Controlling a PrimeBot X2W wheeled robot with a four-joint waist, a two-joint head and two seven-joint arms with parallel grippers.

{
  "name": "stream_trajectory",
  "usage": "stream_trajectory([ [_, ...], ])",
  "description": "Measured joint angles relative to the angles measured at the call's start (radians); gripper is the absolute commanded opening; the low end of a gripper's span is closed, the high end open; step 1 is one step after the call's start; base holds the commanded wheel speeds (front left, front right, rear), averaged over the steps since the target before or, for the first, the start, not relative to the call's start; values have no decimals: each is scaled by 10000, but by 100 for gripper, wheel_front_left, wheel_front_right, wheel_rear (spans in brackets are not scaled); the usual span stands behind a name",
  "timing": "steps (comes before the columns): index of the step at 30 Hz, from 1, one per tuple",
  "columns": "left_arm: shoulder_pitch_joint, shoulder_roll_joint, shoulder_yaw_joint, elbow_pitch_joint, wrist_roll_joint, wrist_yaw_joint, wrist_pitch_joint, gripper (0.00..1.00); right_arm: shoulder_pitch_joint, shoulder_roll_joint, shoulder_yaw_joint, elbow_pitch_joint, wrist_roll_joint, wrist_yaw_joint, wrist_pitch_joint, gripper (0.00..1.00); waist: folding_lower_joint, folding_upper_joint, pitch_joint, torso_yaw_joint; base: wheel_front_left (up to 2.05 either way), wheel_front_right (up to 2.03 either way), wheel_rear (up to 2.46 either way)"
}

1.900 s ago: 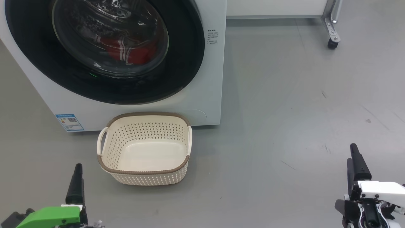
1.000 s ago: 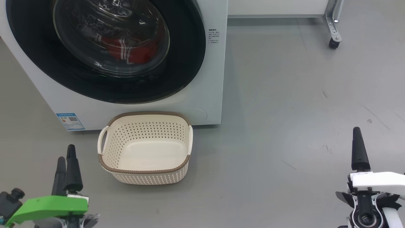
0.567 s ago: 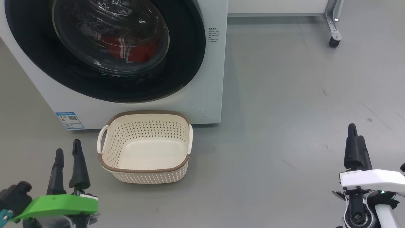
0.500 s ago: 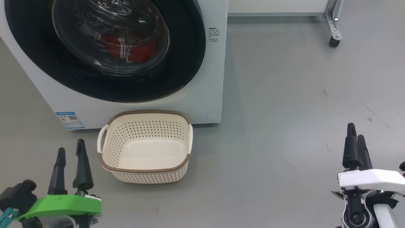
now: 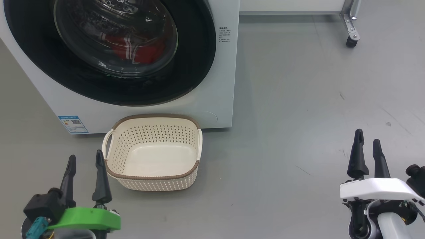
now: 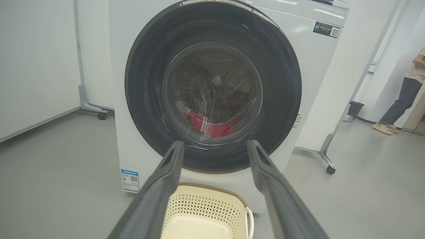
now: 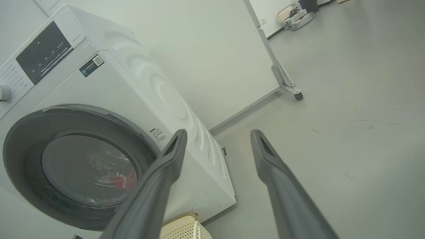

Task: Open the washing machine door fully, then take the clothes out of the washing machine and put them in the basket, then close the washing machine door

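Observation:
The white washing machine (image 5: 219, 83) fills the upper left of the head view, its black-rimmed round door (image 5: 192, 66) shut. Red clothes (image 5: 139, 49) with white stripes lie behind the glass, also seen as clothes (image 6: 206, 122) in the left wrist view. The cream basket (image 5: 152, 181) stands empty on the floor before the machine. My left gripper (image 5: 85, 160) is open at the lower left, just left of the basket. My right gripper (image 5: 367, 139) is open at the lower right, far from the machine. Both hold nothing.
A white panel on a wheeled metal foot (image 5: 350, 41) stands at the back right. A person's legs (image 6: 396, 106) show far right in the left wrist view. Grey floor (image 5: 298, 116) stretches right of the machine.
Both grippers have turned, so that their two fingers now show side by side and apart. The left gripper has shifted right towards the basket; the right one has risen slightly.

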Motion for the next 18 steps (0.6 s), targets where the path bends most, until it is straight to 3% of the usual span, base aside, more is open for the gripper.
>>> stream_trajectory([
  [8, 109, 75, -502, 290, 1160, 343, -267, 100, 10, -25, 380, 357, -1208, -433, -276, 100, 0, 0, -19, -21, 0, 0, 0],
  [18, 184, 94, -968, 771, 1778, 696, -355, 100, 37, -56, 997, 1089, -2552, -579, -416, 100, 0, 0, -88, -26, 0, 0, 0],
])
